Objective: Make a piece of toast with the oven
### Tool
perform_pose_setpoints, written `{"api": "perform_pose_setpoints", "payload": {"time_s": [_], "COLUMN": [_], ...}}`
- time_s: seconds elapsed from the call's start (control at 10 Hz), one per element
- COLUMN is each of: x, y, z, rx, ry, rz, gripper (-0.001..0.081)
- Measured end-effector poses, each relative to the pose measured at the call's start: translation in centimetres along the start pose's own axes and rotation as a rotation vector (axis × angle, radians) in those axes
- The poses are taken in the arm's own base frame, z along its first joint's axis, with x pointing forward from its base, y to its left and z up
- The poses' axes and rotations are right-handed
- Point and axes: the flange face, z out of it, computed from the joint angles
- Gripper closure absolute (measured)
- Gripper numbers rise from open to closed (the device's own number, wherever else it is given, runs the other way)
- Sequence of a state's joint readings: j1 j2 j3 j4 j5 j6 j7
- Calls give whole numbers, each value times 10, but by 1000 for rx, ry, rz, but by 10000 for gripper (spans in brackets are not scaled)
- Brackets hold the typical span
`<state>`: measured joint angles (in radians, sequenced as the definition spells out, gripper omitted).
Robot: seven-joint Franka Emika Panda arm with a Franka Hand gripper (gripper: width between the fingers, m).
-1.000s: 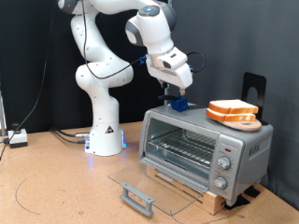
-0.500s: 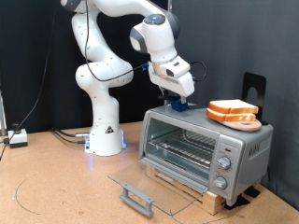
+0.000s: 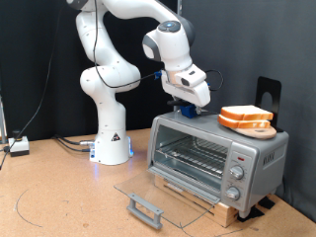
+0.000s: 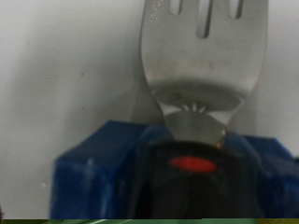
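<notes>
The gripper hovers right over the top of the toaster oven, near its left end in the exterior view, just above a blue block. The jaws stand open. Up close, the wrist view shows a metal slotted spatula stuck in that blue holder. Two bread slices sit stacked on the oven's top toward the right. The glass door hangs open.

Slotted metal spatula blade over a blue block, close up
</notes>
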<state>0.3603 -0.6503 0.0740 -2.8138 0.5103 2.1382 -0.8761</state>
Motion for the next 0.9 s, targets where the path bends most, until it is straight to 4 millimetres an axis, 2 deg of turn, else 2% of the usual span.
{"api": "perform_pose_setpoints", "payload": {"time_s": [0.6, 0.8, 0.9], "x": [4, 4, 4], "y": [2, 2, 2], "z": [7, 7, 8], "rx": [-12, -11, -10], "ry": [4, 3, 2], "rz": [3, 4, 4], "gripper": [-3, 261, 261]}}
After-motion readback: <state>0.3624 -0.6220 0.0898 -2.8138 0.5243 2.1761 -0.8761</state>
